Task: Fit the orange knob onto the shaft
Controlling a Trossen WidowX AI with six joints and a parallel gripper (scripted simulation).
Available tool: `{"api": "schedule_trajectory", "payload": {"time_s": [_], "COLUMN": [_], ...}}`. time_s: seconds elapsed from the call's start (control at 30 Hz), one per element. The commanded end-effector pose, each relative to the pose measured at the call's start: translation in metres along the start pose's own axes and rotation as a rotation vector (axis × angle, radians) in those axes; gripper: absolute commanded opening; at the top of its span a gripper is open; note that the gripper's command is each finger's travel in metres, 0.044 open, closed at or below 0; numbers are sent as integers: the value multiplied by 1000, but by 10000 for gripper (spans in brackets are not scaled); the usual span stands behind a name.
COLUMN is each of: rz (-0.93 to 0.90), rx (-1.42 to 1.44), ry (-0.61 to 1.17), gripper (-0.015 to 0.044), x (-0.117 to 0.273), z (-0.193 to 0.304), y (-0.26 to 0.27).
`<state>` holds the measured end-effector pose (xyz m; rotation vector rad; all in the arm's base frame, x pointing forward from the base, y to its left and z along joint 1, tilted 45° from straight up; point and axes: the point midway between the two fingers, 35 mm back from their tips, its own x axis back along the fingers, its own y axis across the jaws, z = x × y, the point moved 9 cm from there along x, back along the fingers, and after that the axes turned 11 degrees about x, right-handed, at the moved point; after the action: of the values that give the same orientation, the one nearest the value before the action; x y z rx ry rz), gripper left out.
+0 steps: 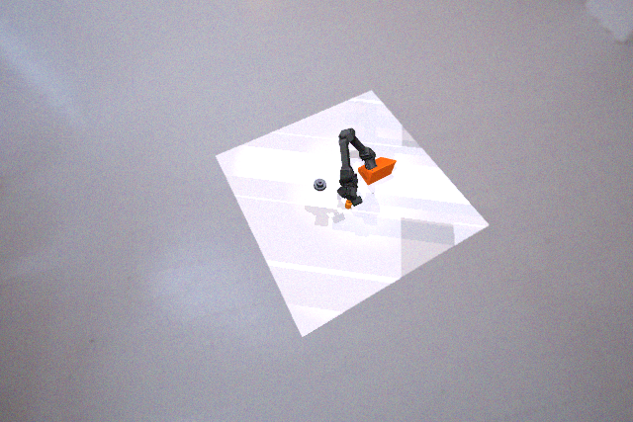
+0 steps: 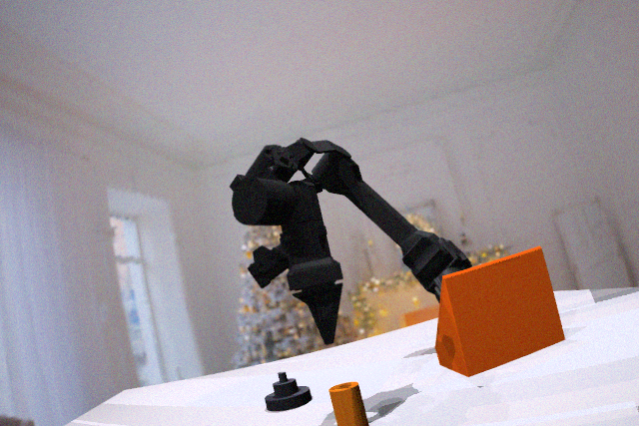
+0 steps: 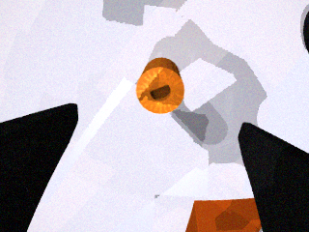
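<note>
The orange knob (image 1: 348,205) (image 2: 347,404) (image 3: 169,105) stands upright on the white table, its hole facing up. In the wrist view the hole looks like a dark half-round; its flat side seems to be toward the top of that view. My gripper (image 2: 328,340) (image 3: 160,121) is open and empty, pointing down above the table, with the knob below and showing between the fingers, a little above the fingertip line in the wrist view. The dark round pedestal (image 1: 319,186) (image 2: 289,401) stands apart from the knob, its thin shaft (image 2: 282,376) bare and upright. The shaft's flat side cannot be seen.
A large orange wedge-shaped block (image 1: 381,170) (image 2: 505,312) (image 3: 205,217) stands beside the arm's base. A dark rounded edge, probably the pedestal, shows at the wrist view's right border. The white table top (image 1: 326,274) has shadows of the arm on it.
</note>
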<state>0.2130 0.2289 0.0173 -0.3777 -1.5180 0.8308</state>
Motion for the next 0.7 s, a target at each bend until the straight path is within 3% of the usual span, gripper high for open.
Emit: {"api": "schedule_trajectory", "payload": {"time_s": [0.0,0.67], "rz": [5,8], "rx": [-3,-8], "ry": [17,16], "gripper": [440,440], "x": [-22,-63], "z": [2,2], "y": [-1,1]}}
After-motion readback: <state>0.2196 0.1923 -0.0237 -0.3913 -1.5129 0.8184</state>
